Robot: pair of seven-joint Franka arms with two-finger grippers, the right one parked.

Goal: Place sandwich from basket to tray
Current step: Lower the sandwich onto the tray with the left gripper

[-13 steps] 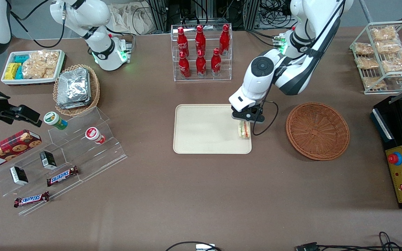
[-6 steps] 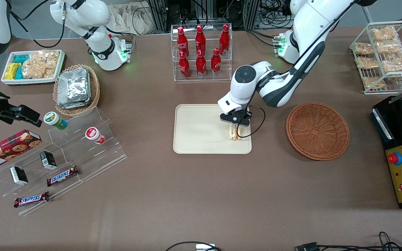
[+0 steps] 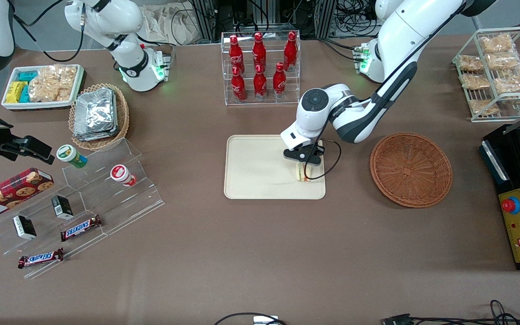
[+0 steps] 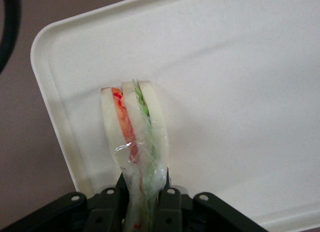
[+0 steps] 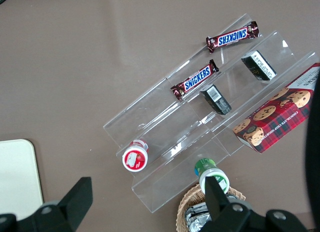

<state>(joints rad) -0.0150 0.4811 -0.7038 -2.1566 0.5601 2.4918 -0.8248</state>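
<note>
Now hand grips 1 sandwich over 1 tray.

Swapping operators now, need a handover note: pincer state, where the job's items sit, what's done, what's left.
Left pincer: shut on the sandwich, fingers pinching its narrow end, low over the cream tray, at the tray's end nearer the round wicker basket.
Sandwich: upright on edge between the fingers, over the tray near a corner; whether it touches the tray surface I cannot tell.
Basket: no sandwich in it, beside the tray toward the working arm's end of the table.
Done: pickup and carry across.
Left: set down, open the pincer, lift away.
</note>
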